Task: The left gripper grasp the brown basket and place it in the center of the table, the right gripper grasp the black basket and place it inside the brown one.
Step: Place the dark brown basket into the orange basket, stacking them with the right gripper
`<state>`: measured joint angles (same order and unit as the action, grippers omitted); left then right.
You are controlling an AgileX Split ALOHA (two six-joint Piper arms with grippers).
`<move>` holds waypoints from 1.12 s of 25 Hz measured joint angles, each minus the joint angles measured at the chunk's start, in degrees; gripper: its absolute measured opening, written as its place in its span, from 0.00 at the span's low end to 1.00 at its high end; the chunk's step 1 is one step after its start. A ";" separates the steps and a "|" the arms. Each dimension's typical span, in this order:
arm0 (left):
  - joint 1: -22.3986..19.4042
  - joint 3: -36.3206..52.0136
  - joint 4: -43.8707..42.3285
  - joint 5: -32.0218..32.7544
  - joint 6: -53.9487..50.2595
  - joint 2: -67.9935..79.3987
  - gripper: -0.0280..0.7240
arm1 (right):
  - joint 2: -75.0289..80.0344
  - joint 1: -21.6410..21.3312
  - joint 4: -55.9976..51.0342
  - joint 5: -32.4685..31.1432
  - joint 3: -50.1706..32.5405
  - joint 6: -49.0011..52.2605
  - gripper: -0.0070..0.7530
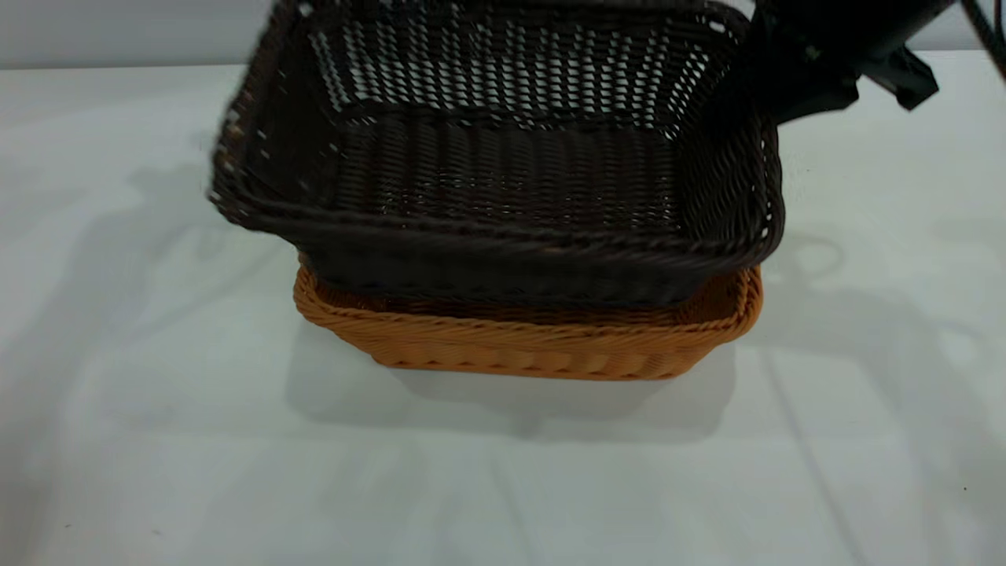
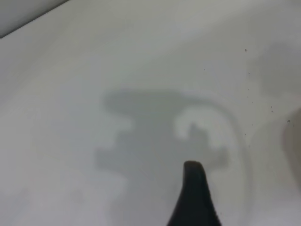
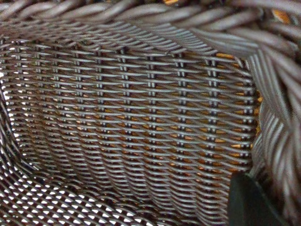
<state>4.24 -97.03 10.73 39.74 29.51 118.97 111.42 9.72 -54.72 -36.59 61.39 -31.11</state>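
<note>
At table [image 1: 157, 440] centre we find the black basket [image 1: 503, 173] tilted, still held up above the brown basket [image 1: 534, 346], right gripper [image 1: 794, 79] clamping its right rim; left gripper's [image 2: 194, 197] state undeterminable.

Soft shadows cross pale surface below grey wall [image 1: 118, 31].
</note>
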 joint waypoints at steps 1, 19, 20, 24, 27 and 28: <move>0.00 0.00 0.00 0.00 0.00 0.00 0.70 | 0.60 -0.22 0.00 0.60 0.00 0.00 0.11; 0.00 0.00 0.00 0.16 0.00 0.00 0.70 | 6.50 -1.31 -3.17 2.98 0.40 -1.23 0.19; 0.00 0.00 0.00 0.16 0.00 0.00 0.70 | 6.50 -1.31 -3.98 2.98 0.40 -2.18 0.23; 0.00 0.00 0.00 0.16 0.05 0.00 0.70 | 6.44 -1.31 -7.62 2.89 0.45 -4.88 0.49; 0.00 0.00 0.00 -0.19 0.05 0.00 0.70 | 6.38 -1.31 -8.14 2.00 0.50 -6.16 0.70; 0.00 0.00 0.00 -0.46 0.05 0.00 0.70 | 6.25 -1.53 -8.09 1.74 0.50 -7.10 0.76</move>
<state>4.24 -97.03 10.73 39.28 29.57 118.97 117.67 8.19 -62.81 -34.85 61.89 -38.21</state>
